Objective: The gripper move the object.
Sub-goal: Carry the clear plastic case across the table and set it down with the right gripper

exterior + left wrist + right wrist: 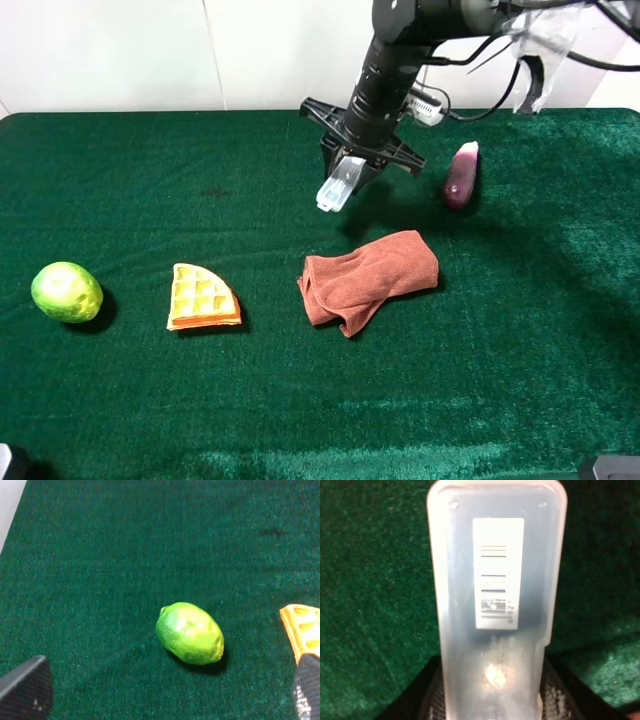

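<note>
My right gripper (352, 168) hangs over the back middle of the green table and is shut on the object (337, 184), a pale translucent plastic bar held above the cloth. In the right wrist view the bar (496, 600) fills the frame, with a white barcode label (497, 572) on it, and the dark fingers (555, 697) clamp its lower end. My left gripper shows only in the left wrist view, as two dark fingertips (25, 690) wide apart and empty, near a green lime (190, 632).
A brown cloth (368, 278) lies crumpled just in front of the held bar. A purple eggplant (461, 174) lies to the right of the gripper. A waffle wedge (202, 297) and the lime (66, 291) lie at front left.
</note>
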Motion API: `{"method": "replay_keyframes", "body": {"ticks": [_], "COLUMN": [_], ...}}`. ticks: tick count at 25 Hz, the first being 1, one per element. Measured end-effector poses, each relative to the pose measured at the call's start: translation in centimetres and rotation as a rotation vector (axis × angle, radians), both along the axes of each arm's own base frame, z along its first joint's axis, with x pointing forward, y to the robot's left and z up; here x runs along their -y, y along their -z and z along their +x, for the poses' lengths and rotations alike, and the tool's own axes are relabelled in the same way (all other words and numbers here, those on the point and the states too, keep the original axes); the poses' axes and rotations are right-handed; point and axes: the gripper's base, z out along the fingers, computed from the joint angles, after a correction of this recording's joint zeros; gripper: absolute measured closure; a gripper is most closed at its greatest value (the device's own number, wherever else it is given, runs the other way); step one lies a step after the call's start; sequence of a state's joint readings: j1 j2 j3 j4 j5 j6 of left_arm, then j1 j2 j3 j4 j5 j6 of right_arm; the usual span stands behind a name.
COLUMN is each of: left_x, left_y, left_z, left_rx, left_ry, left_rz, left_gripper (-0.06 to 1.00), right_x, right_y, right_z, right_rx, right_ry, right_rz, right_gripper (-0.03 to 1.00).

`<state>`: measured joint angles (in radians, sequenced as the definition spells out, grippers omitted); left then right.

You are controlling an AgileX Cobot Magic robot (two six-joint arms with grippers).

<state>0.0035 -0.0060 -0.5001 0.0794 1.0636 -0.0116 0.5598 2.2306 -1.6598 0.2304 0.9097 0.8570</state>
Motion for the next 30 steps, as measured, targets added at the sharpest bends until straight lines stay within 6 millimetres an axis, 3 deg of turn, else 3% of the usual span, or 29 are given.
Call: {"method": "replay_keyframes", "body": {"ticks": [8, 15, 30], "left_x": [0.0, 0.0, 0.0], "left_y": [0.0, 0.0, 0.0], "left_z": [0.0, 0.0, 0.0], "left_rx": [0.0, 0.0, 0.0], "left_ry": [0.0, 0.0, 0.0], "left_rz": [0.0, 0.0, 0.0], "left_gripper": [-0.02, -0.02, -0.02], "right_x": [-2.0, -2.4, -2.6], "right_y": [2.0, 3.2, 3.4], "right_z": [-1.2, -1.6, -2.0], "right_rx": [-0.011, -0.012, -0.018], "right_ry": [0.064, 0.049, 0.033], "right_rz": [-0.046, -0.096, -0.137], "right_gripper": [0.67, 0.67, 0.64]}}
